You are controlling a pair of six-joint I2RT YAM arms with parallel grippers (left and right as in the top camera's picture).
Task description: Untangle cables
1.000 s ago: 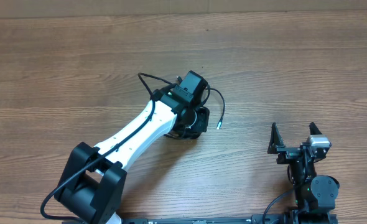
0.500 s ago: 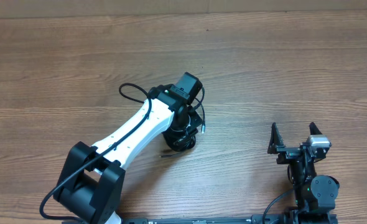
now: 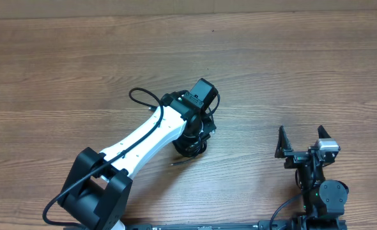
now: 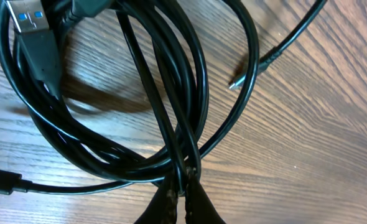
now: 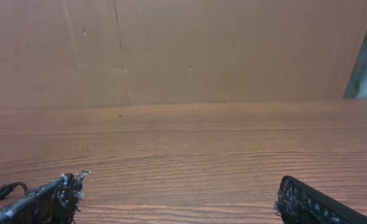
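The left gripper [image 4: 182, 186] is pinched shut on the cables [image 4: 178, 152] where several black strands cross. The bundle hangs above the table [image 3: 303, 64] near its middle, under the left wrist, at roughly 10 o'clock from the right gripper [image 3: 300, 142], which waits well apart at the table's 4 o'clock corner with its jaws spread wide and nothing between them. In the left wrist view the loops fan out toward 12 o'clock. A USB plug with a blue insert [image 4: 28, 18] sits at 10 o'clock of the coil, a small silver tip [image 4: 233, 84] at 2 o'clock and a black plug [image 4: 0, 180] at 8 o'clock. The step in hand looks like drawing the knot apart. Because the pinch seems to catch more than one strand, a slow pull would serve best, watching which loops tighten; if the whole coil drags along, it would be better to let go and take a single strand nearer a free plug, or bring the right arm over to pin the rest. Compared with a second ago, the left wrist has swung slightly toward 4 o'clock, the strand that arced out at 3 o'clock with its light tip is now tucked beneath the wrist, and a short cable end [image 3: 177, 161] pokes out at 7 o'clock. The right arm has not moved.
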